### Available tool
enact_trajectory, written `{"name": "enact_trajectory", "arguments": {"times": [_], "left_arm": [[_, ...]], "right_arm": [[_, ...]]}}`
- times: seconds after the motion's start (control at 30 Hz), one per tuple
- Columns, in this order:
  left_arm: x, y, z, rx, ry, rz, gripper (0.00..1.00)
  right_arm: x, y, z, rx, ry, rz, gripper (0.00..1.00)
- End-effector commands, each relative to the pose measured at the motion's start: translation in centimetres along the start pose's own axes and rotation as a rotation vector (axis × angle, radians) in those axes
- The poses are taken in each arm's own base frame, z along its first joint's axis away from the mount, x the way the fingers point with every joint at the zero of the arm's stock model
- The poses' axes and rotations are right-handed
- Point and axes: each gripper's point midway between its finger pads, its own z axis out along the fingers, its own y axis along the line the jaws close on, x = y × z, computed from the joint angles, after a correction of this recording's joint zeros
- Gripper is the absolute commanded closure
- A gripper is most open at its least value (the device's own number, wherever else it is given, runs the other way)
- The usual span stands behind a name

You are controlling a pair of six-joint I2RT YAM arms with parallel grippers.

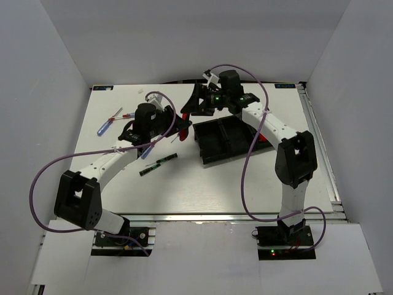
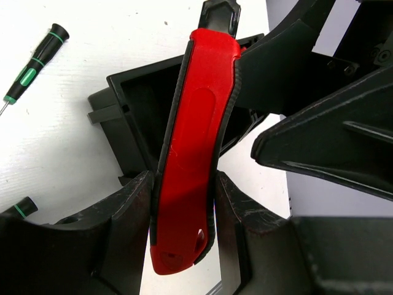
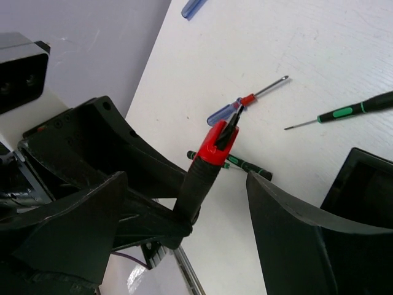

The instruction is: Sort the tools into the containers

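Observation:
My left gripper [image 1: 181, 126] is shut on a red folding knife [image 2: 190, 153] and holds it upright above the table, just left of the black three-compartment tray [image 1: 212, 147]. My right gripper [image 1: 195, 106] is open and hangs right beside it. In the right wrist view the knife [image 3: 212, 147] stands between the right gripper's [image 3: 187, 178] spread fingers, and I cannot tell whether they touch it. A red tool [image 1: 265, 136] lies in the tray's right compartment, partly hidden by the right arm.
Blue- and red-handled screwdrivers [image 1: 110, 120] lie at the far left. Another blue one [image 1: 147, 151] lies under the left arm. Two black screwdrivers with green marks [image 1: 158, 164] lie to the left of the tray, and others show in the wrist views [image 2: 34, 61] [image 3: 350, 110]. White walls enclose the table.

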Motion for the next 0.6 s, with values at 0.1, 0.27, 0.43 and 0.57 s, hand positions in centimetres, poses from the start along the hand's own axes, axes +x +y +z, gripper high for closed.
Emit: {"name": "enact_trajectory", "arguments": {"times": [0.1,0.27,0.43,0.57], "left_arm": [[-1.4,-3.2,-1.6,0.113,-0.059,0.012,1.00],[-1.5,-3.8,-1.6,0.137,-0.066,0.017,1.00],[-1.4,-4.2,-1.6,0.154,-0.062,0.021,1.00],[-1.1,-4.3,-1.4,0.169,-0.052,0.023,1.00]], "right_arm": [[-2.3,1.3,0.3,-0.003,-0.080,-0.022,0.19],[-1.2,0.9,1.0,0.014,-0.065,-0.010,0.25],[-0.9,0.7,1.5,0.017,-0.061,-0.010,0.32],[-0.4,0.5,1.5,0.018,-0.051,-0.002,0.41]]}}
